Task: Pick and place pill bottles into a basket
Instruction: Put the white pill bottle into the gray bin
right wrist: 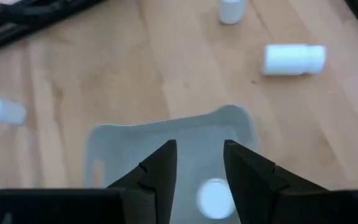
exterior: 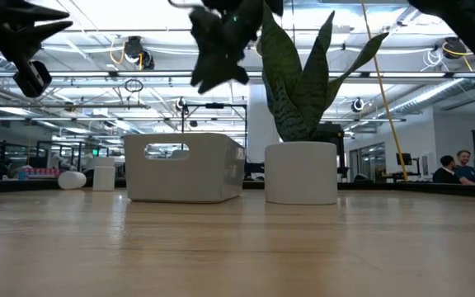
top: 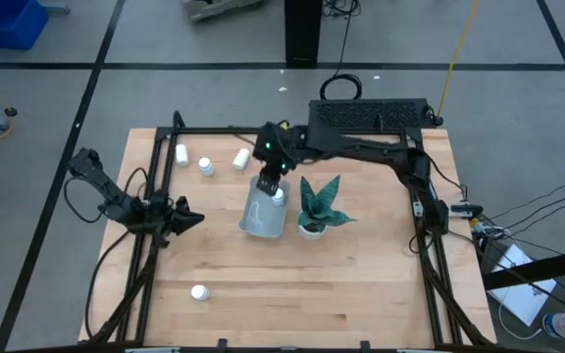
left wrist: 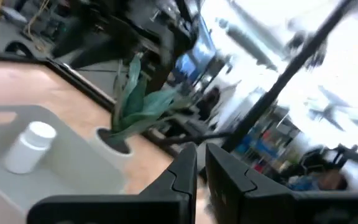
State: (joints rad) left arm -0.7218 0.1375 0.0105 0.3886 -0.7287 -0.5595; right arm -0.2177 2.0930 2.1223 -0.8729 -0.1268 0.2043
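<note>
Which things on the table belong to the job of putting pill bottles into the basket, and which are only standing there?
Belong to the job:
- basket, one pill bottle already inside
- three bottles near the far edge
- one bottle near the front edge
- right gripper, open above the basket
- left gripper, shut, waiting at the left

Only standing there:
- potted plant, beside the basket

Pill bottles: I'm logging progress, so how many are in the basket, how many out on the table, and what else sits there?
Pill bottles in the basket: 1
Pill bottles on the table: 4
Baskets: 1
Potted plants: 1
Total: 7
</note>
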